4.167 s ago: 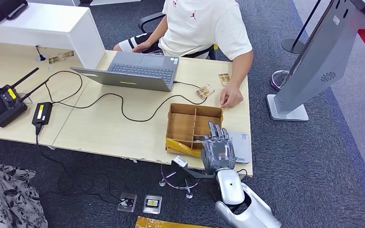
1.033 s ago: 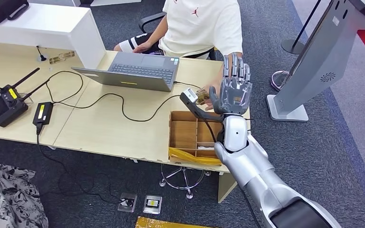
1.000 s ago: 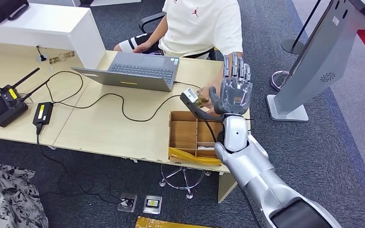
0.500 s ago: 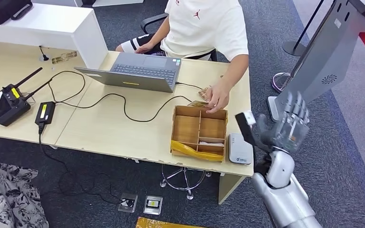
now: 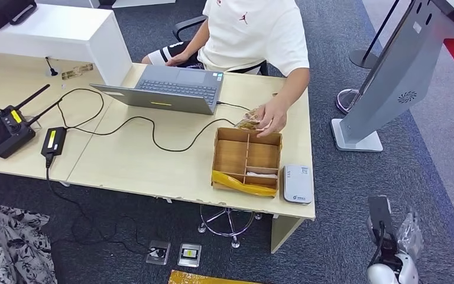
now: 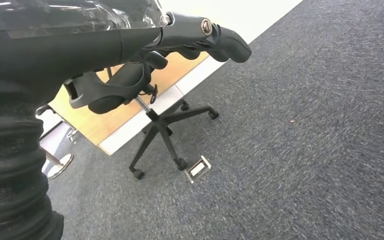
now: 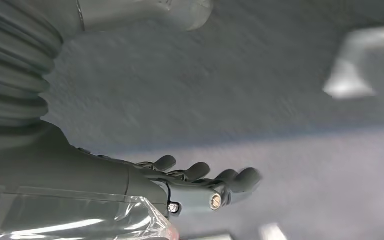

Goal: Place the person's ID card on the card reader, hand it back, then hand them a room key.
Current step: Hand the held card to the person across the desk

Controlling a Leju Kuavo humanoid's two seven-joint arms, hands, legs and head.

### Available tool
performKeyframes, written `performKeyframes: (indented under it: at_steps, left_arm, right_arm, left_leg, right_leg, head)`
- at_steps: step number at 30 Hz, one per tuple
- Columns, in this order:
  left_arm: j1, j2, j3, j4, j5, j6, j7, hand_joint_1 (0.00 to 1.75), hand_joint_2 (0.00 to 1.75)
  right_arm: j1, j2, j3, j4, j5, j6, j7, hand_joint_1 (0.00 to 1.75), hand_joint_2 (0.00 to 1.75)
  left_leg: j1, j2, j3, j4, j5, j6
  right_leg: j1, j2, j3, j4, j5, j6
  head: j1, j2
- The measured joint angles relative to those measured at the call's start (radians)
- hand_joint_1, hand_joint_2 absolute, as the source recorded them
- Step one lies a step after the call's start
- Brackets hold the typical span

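1. The person's hand (image 5: 270, 118) is resting on some small cards (image 5: 247, 124) at the far edge of the box (image 5: 246, 160). I cannot tell which one is the ID card.
2. The reader (image 5: 297, 184) is lying on the near right corner of the worktop (image 5: 142, 160), just beside the box. Its long side is running from 12 to 6 o'clock.
3. In the head view, the right hand (image 7: 195, 184) is hanging low over the floor, past the worktop's corner. From there the reader is lying at 10 o'clock, and the cards are lying farther off, between 10 and 11.
4. The right hand is holding nothing, with its fingers stretched out. It is the nearer hand to the cards.
5. The left hand (image 6: 180, 37) is hanging over the floor by a chair (image 6: 155, 125). It is holding nothing, with its fingers straight.
6. A second ago the right hand was up by the person's hand. Half a second ago it was beside the reader. Now it is sitting much lower.
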Motion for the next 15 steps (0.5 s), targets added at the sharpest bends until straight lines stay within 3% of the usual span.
performKeyframes:
  at_steps: [5, 9, 10, 14, 15]
  left_arm:
    - [-0.002, -0.01, 0.0, -0.011, 0.002, 0.0, -0.018, 0.0, 1.75]
    - [-0.006, -0.012, 0.0, -0.012, 0.013, 0.0, -0.025, 0.0, 1.75]
    - [-0.006, -0.014, 0.0, -0.012, 0.016, 0.0, -0.022, 0.0, 1.75]
    - [-0.008, -0.022, 0.0, -0.014, 0.038, 0.0, -0.01, 0.0, 1.75]
    - [-0.008, -0.024, 0.0, -0.015, 0.044, 0.0, -0.01, 0.0, 1.75]
  right_arm:
    - [0.054, 0.103, -0.023, 0.272, -0.152, 0.128, 0.006, 0.0, 1.75]
    - [0.069, 0.168, -0.061, 0.393, -0.24, 0.189, -0.017, 0.0, 0.0]
    - [0.069, 0.182, -0.069, 0.419, -0.242, 0.195, -0.028, 0.0, 0.0]
    - [0.063, 0.223, -0.079, 0.496, -0.215, 0.194, -0.057, 0.0, 1.75]
    - [0.06, 0.23, -0.08, 0.507, -0.211, 0.191, -0.062, 0.0, 1.75]
  left_leg:
    - [0.0, -0.004, -0.003, 0.0, 0.0, 0.0]
    - [0.001, -0.002, -0.003, 0.0, -0.001, -0.001]
    - [0.0, -0.001, -0.003, 0.0, -0.001, -0.001]
    - [0.0, -0.001, -0.002, 0.0, 0.0, 0.0]
    - [-0.001, -0.001, -0.002, 0.0, 0.0, 0.0]
  right_leg:
    - [0.001, -0.004, 0.0, 0.0, -0.002, 0.0]
    - [0.001, -0.001, -0.001, 0.001, -0.002, 0.0]
    - [0.001, -0.001, -0.001, 0.001, -0.002, 0.0]
    - [0.0, 0.0, -0.001, 0.0, -0.002, 0.001]
    - [-0.001, 0.0, 0.0, 0.0, -0.001, 0.001]
  head:
    - [0.0, 0.0]
    - [0.0, 0.0]
    - [0.0, 0.0]
    - [0.0, 0.0]
    - [0.0, 0.0]
